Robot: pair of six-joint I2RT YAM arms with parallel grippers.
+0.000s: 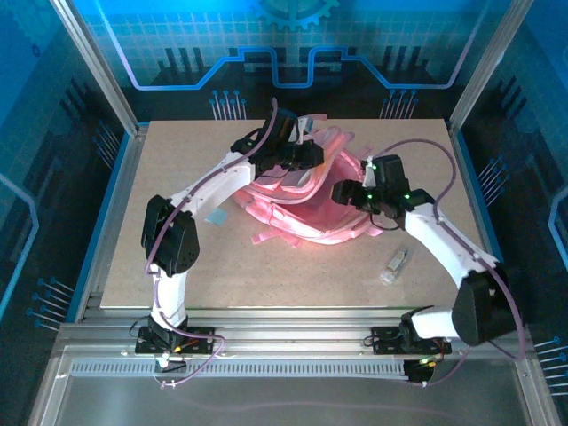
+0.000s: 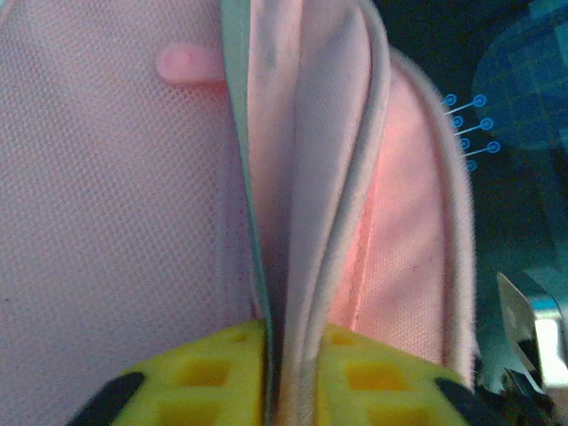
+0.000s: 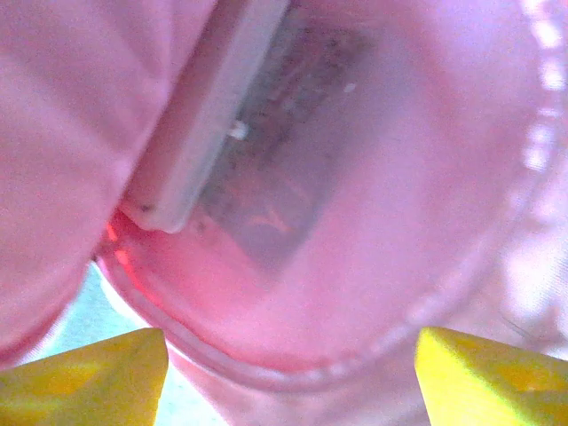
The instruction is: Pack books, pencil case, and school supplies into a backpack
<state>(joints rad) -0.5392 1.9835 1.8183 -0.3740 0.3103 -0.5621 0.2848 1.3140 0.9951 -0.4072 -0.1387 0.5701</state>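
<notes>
Backpack (image 1: 311,209) at table (image 1: 205,285) centre: left gripper (image 2: 291,355) at its 12 o'clock rim, fabric between the pads, grip not determinable; right gripper (image 3: 291,346) at 3 o'clock, released and spread wide; light-blue square (image 1: 216,217) at 9 o'clock, clear oblong item (image 1: 395,264) at 4 o'clock.

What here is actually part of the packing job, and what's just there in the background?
Part of the job:
- pink backpack
- light-blue square piece, loose on the table
- clear oblong item, loose on the table
- flat pale item already inside the backpack; too blurred to name

Just there:
- table
- metal frame
- blue backdrop
</notes>
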